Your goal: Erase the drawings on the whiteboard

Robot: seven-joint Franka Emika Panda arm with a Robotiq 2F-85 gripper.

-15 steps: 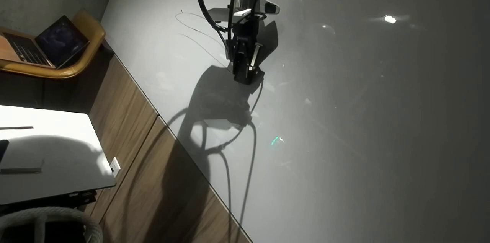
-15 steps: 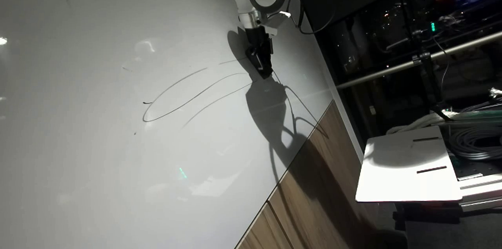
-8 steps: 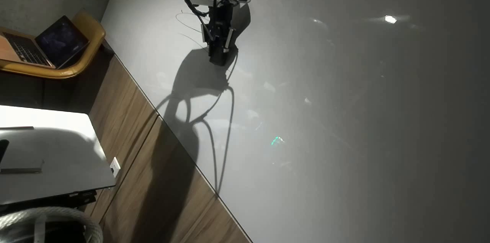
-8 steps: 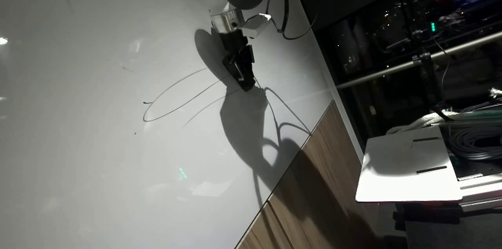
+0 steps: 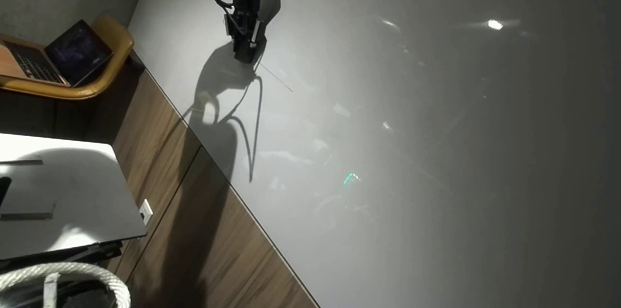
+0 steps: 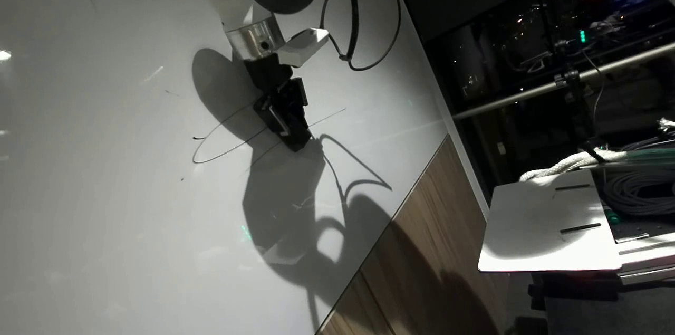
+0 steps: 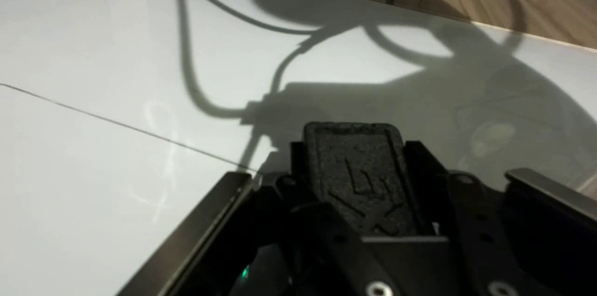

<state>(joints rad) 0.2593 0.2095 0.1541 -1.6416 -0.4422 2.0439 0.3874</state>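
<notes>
Crossing glossy pale whiteboard (image 6: 105, 192), fingers (image 7: 422, 164) clamp dark-grey rectangular block (image 7: 354, 161); thin dark marker line (image 7: 119, 123) reappears beside them, likely missed.

The widest free stretch for the hand (image 5: 246, 53) is the whiteboard (image 5: 461, 162) itself, spreading away to the right in an exterior view. A narrower, shadowed strip lies between the hand, gripping a dark block (image 7: 359, 175), and the long edge along the wood panels (image 5: 252, 254). A black cable (image 6: 353, 13) loops out beside the arm (image 6: 256, 39), obstructing that side. Past the wood panels, off the whiteboard, stand a white table (image 5: 92, 196) and, near the left corner in an exterior view, a yellow chair (image 5: 123, 51).
</notes>
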